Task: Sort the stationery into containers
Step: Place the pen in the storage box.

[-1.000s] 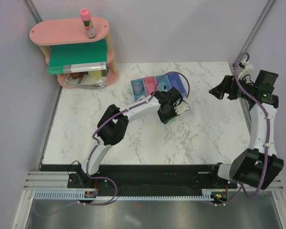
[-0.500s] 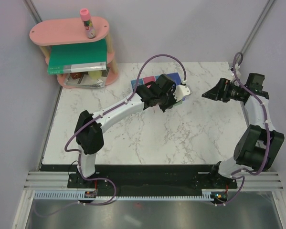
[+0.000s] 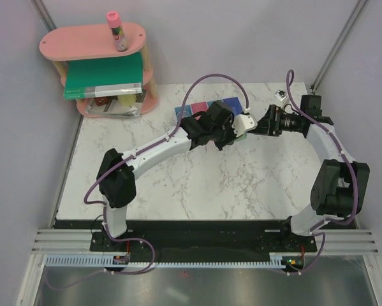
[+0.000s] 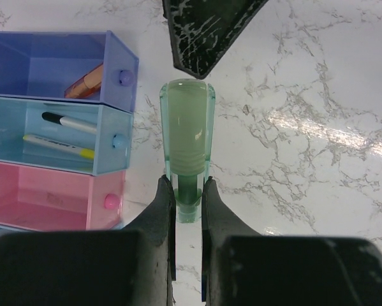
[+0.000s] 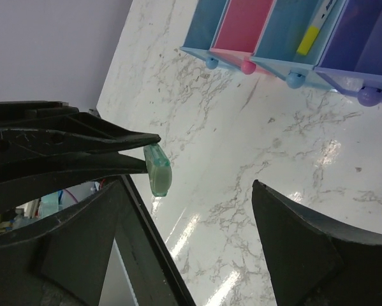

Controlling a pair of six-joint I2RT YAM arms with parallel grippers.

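My left gripper (image 4: 187, 186) is shut on the end of a pale green eraser-like stick (image 4: 187, 131) and holds it just right of the bins (image 4: 117, 102). The darker blue bin holds an orange-tipped piece (image 4: 85, 80). The light blue bin beside it holds a black-and-white marker (image 4: 69, 121) and a yellow-tipped stick (image 4: 58, 145). The pink bin (image 4: 50, 194) looks empty. My right gripper (image 5: 185, 185) is open, close to the stick (image 5: 157, 169) and facing it, not touching. In the top view both grippers meet near the stick (image 3: 245, 122), with the right gripper (image 3: 266, 122) just right of it.
A pink oval two-tier shelf (image 3: 92, 41) stands at the back left with a pink-capped tube (image 3: 116, 30) on top and a green flat book (image 3: 104, 75) on its lower tier. My left arm covers part of the bin row (image 3: 206, 107).
My left gripper has lifted the green stick up, beside the bins. My right gripper has swung left from the table's right edge to face it.
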